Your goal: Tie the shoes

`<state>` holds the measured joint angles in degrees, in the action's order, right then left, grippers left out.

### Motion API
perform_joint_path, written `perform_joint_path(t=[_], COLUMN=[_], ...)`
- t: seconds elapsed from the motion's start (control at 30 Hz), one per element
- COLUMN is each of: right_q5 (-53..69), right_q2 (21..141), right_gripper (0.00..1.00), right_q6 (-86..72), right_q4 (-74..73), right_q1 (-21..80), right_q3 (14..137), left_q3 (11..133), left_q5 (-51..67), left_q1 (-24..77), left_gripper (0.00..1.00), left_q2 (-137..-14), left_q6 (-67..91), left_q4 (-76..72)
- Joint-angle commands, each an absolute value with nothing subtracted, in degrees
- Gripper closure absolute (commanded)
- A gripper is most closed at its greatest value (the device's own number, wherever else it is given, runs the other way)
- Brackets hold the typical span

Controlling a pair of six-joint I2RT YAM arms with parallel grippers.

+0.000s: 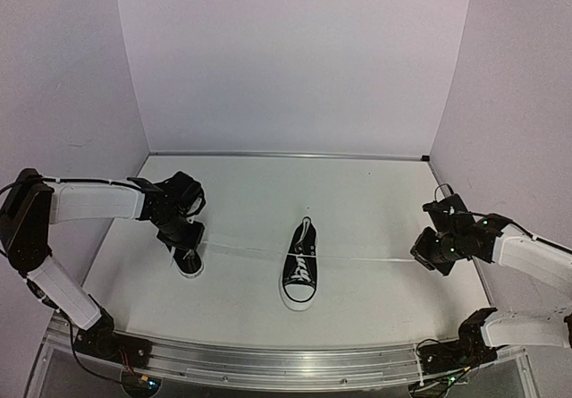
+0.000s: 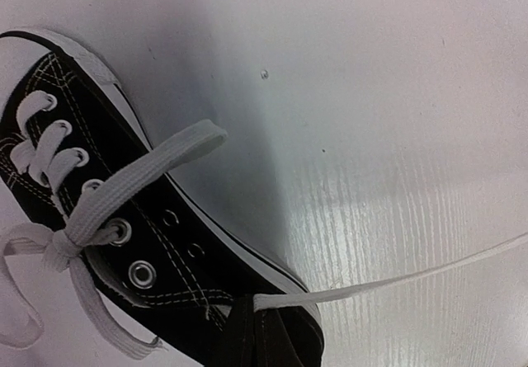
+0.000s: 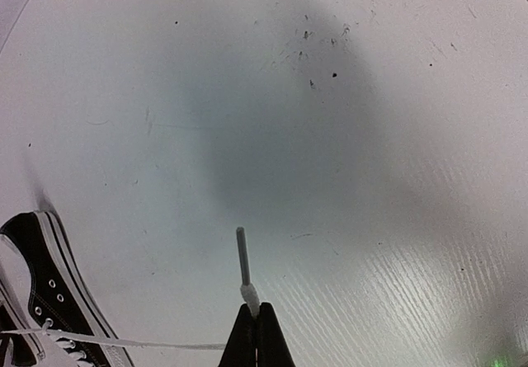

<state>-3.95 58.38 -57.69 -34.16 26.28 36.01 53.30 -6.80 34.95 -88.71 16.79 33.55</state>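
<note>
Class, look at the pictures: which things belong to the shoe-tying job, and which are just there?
In the job:
- left shoe
- middle shoe
- lace, pulled out sideways from the middle shoe
- left tool and right tool, each shut on the lace

Just there:
- table
- walls

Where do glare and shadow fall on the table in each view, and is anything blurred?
Left wrist view: glare streaks the table at the right; the shoe looks fairly sharp. Right wrist view: a broad soft shadow darkens the table's middle, glare at lower right. Top view: even light, but the stretched lace is thin and faint.
</note>
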Motion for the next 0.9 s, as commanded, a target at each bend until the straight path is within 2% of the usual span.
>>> perform_joint_path(t=[0.0, 0.13, 0.2, 0.3, 0.33, 0.37, 0.43, 0.5, 0.53, 0.67, 0.7, 0.73, 0.87], right_q5=[-11.1, -6.08, -0.97, 5.54, 6.46, 7.24, 7.55, 7.46, 7.47, 8.19, 8.4, 8.58, 9.52], right_q2=[59.31, 62.3, 65.47, 72.94, 74.96, 76.26, 77.68, 77.66, 77.31, 74.23, 73.07, 71.44, 67.31], right_gripper=[1.0, 1.0, 1.0, 1.0, 0.99, 0.9, 0.54, 0.31, 0.25, 0.03, 0.02, 0.02, 0.02], right_q6=[-60.09, -55.52, -50.65, -44.62, -43.45, -42.67, -41.72, -41.45, -41.38, -39.87, -38.83, -37.27, -32.68], right_q4=[-35.42, -28.91, -24.07, -21.11, -20.89, -20.66, -20.58, -20.64, -20.65, -20.83, -20.83, -20.83, -19.62], right_q1=[25.92, 25.97, 25.92, 26.0, 26.0, 25.94, 25.96, 25.97, 25.97, 26.01, 26.01, 25.95, 25.92], right_q3=[36.87, 35.32, 35.58, 38.33, 39.28, 39.91, 41.11, 41.85, 42.29, 45.38, 46.59, 48.39, 55.74], left_q3=[56.41, 56.62, 57.81, 58.75, 58.63, 58.48, 58.67, 59.32, 59.84, 63.54, 64.59, 65.97, 71.2], left_q5=[-11.83, -0.71, -2.26, -2.06, -2.12, -2.02, -1.53, -1.16, -1.32, -3.88, -3.94, -4.06, -6.42], left_q1=[32.47, 34.14, 38.33, 39.46, 39.46, 39.46, 39.46, 39.46, 39.43, 38.01, 37.12, 36.02, 35.33], left_gripper=[1.0, 1.0, 1.0, 1.0, 1.0, 0.98, 0.88, 0.72, 0.61, 0.15, 0.05, 0.01, 0.01], left_q2=[-87.55, -88.15, -89.48, -91.99, -92.4, -92.61, -93.41, -94.04, -93.88, -90.63, -88.89, -87.7, -84.28], left_q6=[17.06, 9.79, 6.44, 5.44, 5.5, 5.53, 5.51, 5.14, 4.87, 3.59, 3.18, 2.81, 1.67], left_q4=[36.99, 33.71, 34.07, 34.5, 34.1, 33.54, 33.22, 33.56, 33.71, 34.94, 35.01, 34.86, 33.91])
